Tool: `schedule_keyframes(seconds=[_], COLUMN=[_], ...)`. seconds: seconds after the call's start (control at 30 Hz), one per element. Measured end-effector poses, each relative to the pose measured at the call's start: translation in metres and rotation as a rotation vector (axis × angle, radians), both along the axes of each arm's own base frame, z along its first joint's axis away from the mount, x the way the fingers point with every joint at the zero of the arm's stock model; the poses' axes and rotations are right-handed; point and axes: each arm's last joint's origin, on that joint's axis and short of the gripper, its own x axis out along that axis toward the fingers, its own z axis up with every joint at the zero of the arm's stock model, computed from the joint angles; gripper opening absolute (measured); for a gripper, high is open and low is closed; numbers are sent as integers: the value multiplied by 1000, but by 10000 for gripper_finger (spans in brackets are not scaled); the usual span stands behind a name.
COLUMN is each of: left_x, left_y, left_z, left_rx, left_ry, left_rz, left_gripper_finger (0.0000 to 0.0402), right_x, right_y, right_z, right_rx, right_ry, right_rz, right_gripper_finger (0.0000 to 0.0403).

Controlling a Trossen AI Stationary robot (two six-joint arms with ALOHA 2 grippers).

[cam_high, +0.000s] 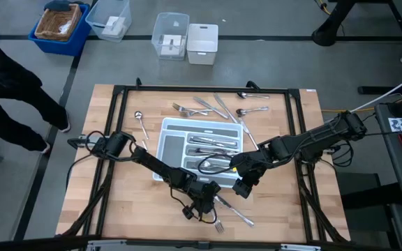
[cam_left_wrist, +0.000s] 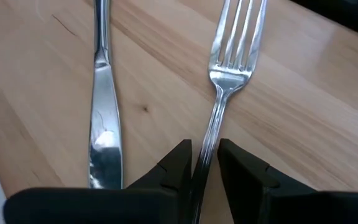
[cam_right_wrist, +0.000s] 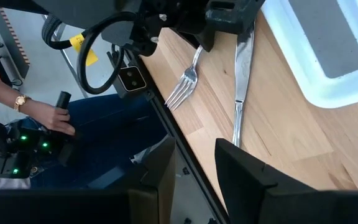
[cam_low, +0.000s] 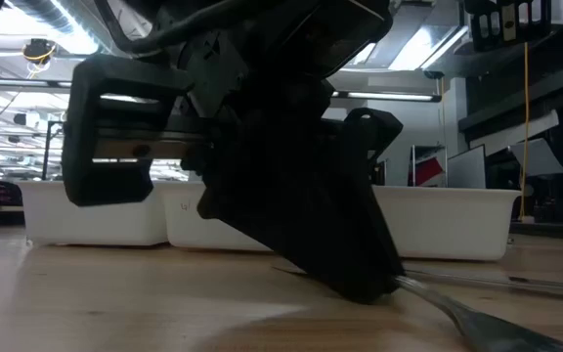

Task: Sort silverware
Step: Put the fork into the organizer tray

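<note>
Steel fork (cam_left_wrist: 229,68) lies flat on the table (cam_high: 117,202) near the front edge, its handle between the still part-open fingers (cam_left_wrist: 176,165) of the left tool (cam_left_wrist: 202,163). The left tool (cam_high: 211,206) sits low at the table surface just in front of the white tray (cam_high: 167,125); in the low view its dark body fills the middle and the fork handle (cam_low: 477,313) runs out from under it. A table knife (cam_left_wrist: 103,118) lies just beside the fork, roughly parallel to it and not touching.

Right tool (cam_high: 246,183) hangs near the tray's front right corner, close to the left tool, with its fingers (cam_right_wrist: 241,168) spread and nothing between them. From its wrist view the fork (cam_right_wrist: 182,87) and the knife (cam_right_wrist: 241,87) lie between the tray corner (cam_right_wrist: 328,93) and the table's front edge.

Other silverware (cam_high: 215,108) lies scattered on the table behind the tray, a spoon (cam_high: 141,122) rests to the tray's left, and several pieces (cam_high: 211,143) are already in the compartments.

Beyond the front edge, a person's hand (cam_right_wrist: 48,115) holds a dark device. Open wood remains at the front left and front right of the table.
</note>
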Motion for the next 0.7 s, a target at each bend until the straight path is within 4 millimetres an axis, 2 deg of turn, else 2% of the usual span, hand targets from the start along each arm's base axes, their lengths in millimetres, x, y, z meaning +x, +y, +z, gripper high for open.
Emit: schedule_keyframes(seconds=[0.1,0.3,0.53,0.7], left_x=[-2,-3,-4,-8], left_y=[1,0,0,2], left_z=[-2,-3,-2,16], left_rx=[8,-13,-21,-60], left_ry=[31,53,57,68], left_rz=[4,24,32,64], left_gripper_finger=[66,12,14,7], right_x=[0,0,0,0], right_y=[0,0,0,0], right_z=[0,0,0,0], right_rx=[0,0,8,9], right_ry=[0,0,4,3], right_rz=[-1,-1,3,3], right_gripper_finger=[114,114,114,114])
